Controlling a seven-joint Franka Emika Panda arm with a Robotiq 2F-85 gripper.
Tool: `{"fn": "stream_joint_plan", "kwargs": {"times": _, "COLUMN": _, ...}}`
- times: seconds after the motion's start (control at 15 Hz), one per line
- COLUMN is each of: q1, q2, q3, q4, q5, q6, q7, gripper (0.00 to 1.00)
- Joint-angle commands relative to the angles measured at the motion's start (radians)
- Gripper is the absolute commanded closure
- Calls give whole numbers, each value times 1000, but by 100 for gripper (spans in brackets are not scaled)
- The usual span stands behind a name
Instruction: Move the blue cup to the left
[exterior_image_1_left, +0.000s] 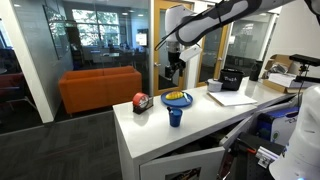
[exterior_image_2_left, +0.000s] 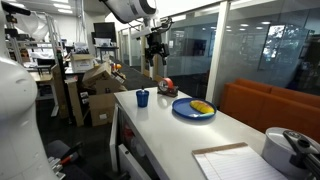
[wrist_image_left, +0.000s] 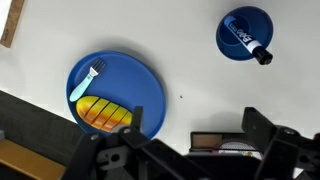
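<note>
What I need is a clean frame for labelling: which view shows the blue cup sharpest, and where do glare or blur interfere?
In both exterior views the cup is small and soft, the glass walls carry reflections, and the claw is dark against brighter surroundings. Wrist view: sharpest, cup seen from above on an evenly lit table; the claw crowds the bottom edge.

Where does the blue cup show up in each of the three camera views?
Exterior view: the blue cup is just right of centre, directly below the blue plate.
Exterior view: the cup is left of centre, left of the plate.
Wrist view: the cup is top right, seen from above, with a marker in it.
Shared landmark: the plate holding yellow food.
</note>
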Motion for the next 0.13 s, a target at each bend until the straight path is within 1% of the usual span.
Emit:
{"fn": "stream_joint_plan", "kwargs": {"times": 0.0, "q1": -3, "q2": 0, "q3": 2, "q4": 2, "q5": 0, "q6": -3, "q7": -1, "gripper": 0}}
{"fn": "stream_joint_plan", "kwargs": {"times": 0.07, "q1": -3, "q2": 0, "q3": 2, "q4": 2, "q5": 0, "q6": -3, "q7": -1, "gripper": 0}}
